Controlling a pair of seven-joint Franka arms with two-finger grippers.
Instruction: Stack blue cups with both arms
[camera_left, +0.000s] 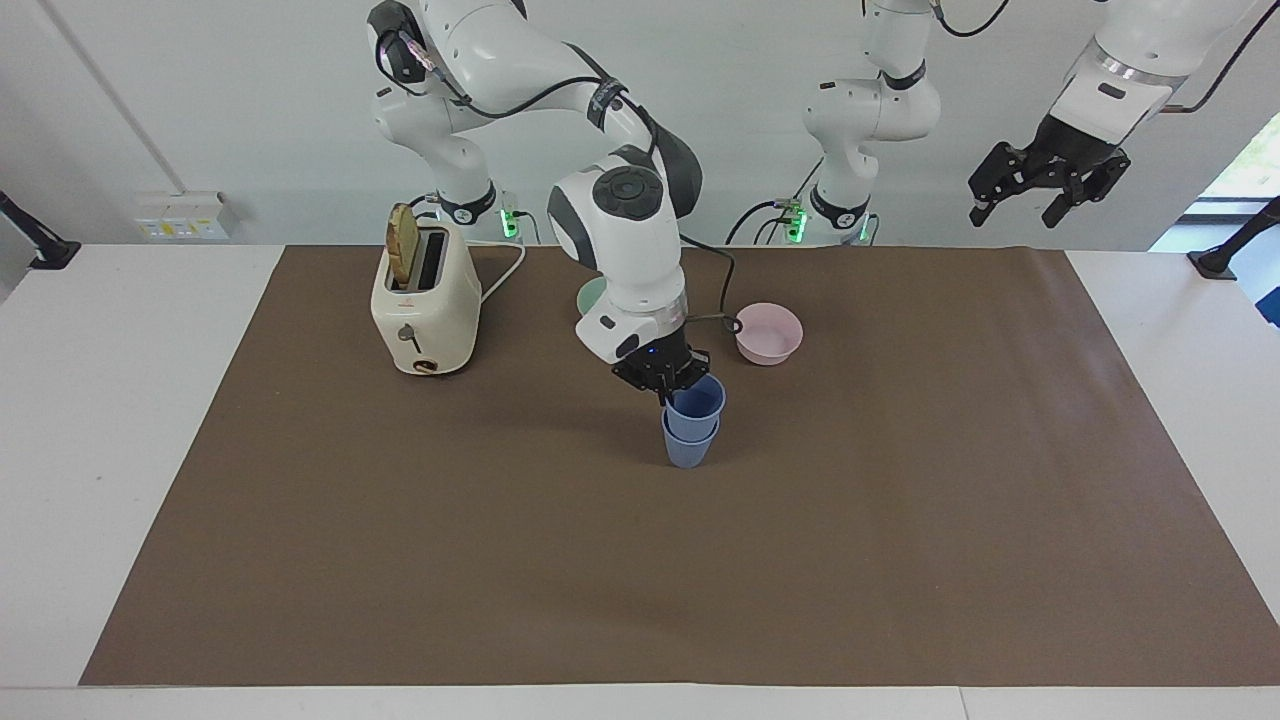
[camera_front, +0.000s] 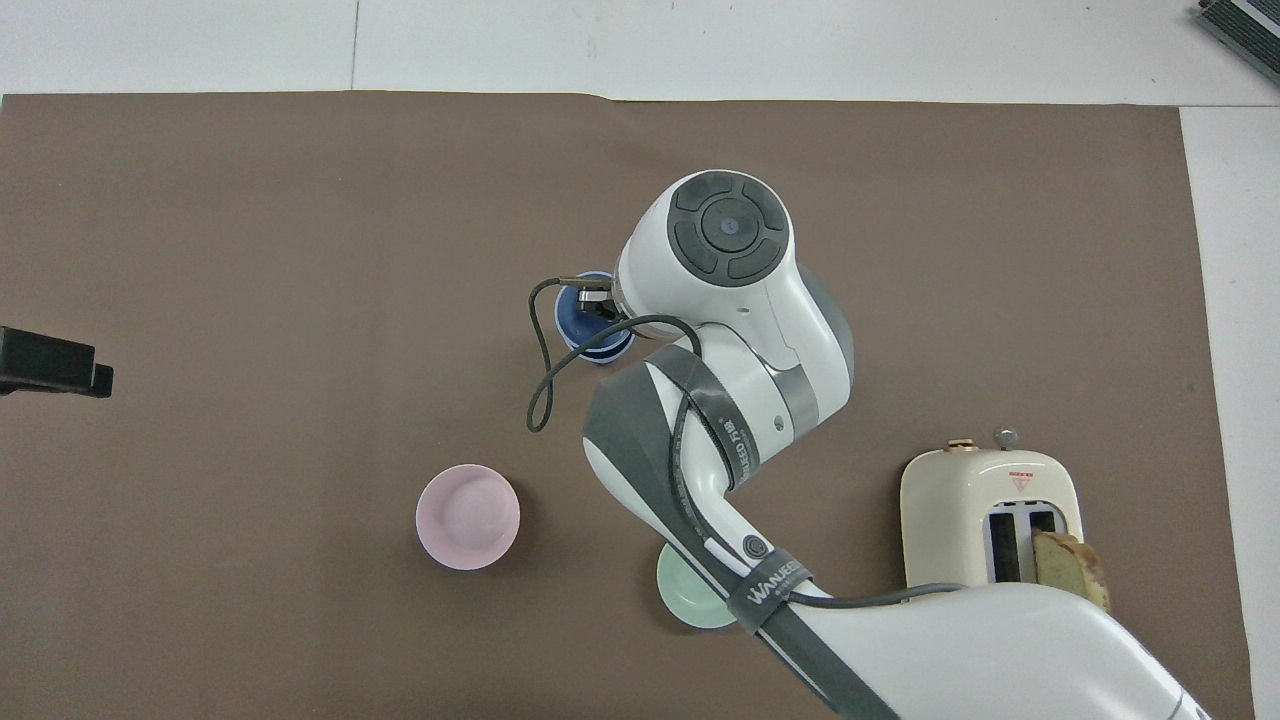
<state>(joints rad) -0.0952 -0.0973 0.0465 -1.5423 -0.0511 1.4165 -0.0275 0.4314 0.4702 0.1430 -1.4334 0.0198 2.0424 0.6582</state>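
Two blue cups stand nested near the middle of the brown mat: the upper cup (camera_left: 697, 404) sits tilted inside the lower cup (camera_left: 688, 452), which rests on the mat. My right gripper (camera_left: 665, 386) is shut on the upper cup's rim, on the side toward the right arm's end. In the overhead view the right arm's wrist covers much of the cups (camera_front: 592, 338), and only a bit of the right gripper (camera_front: 597, 299) shows. My left gripper (camera_left: 1045, 192) waits open and empty, high over the left arm's end of the table.
A pale pink bowl (camera_left: 768, 333) sits close to the cups, nearer to the robots. A pale green bowl (camera_front: 688, 598) lies under the right arm. A cream toaster (camera_left: 425, 302) with a slice of bread stands toward the right arm's end.
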